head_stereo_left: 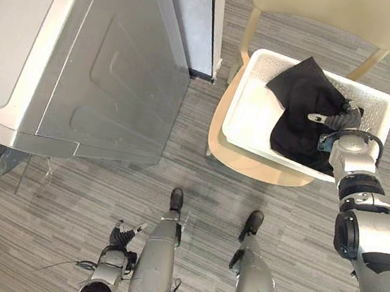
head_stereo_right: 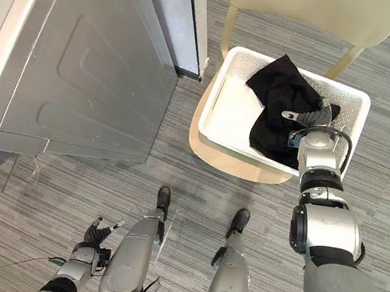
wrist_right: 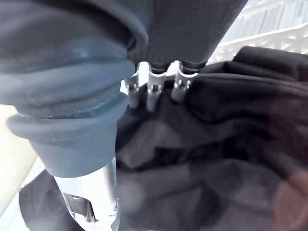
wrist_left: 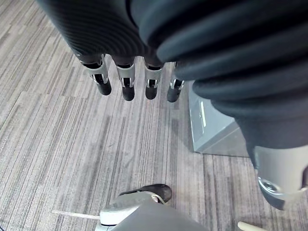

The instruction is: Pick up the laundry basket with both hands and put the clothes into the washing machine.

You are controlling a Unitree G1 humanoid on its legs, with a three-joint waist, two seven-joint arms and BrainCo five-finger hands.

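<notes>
The right hand (head_stereo_left: 339, 122) sits at the centre right of the left eye view. Its arm stretches up from the lower right corner, with the wrist turned down into the laundry basket (head_stereo_left: 254, 118). The hand lies on the black clothes (head_stereo_left: 301, 95), and in the right wrist view it presses into the dark folds. Whether it has closed on the cloth cannot be told.

The left hand (head_stereo_left: 121, 237) hangs low at the bottom left, its fingers (wrist_left: 127, 87) straight and slightly spread above the floor (head_stereo_left: 105, 185), holding nothing.

The white perforated basket stands on the seat of a cream chair (head_stereo_left: 249, 165), whose backrest crosses the upper right behind it. The clothes are heaped in the basket's middle and right, leaving a strip along its left side bare.

The grey washing machine (head_stereo_left: 111, 72) takes up the upper left, its plain side panel towards the chair, with a strip of striped grey floor between them. A taller grey panel (head_stereo_left: 193, 17) stands at the top centre, near the chair's leg.
</notes>
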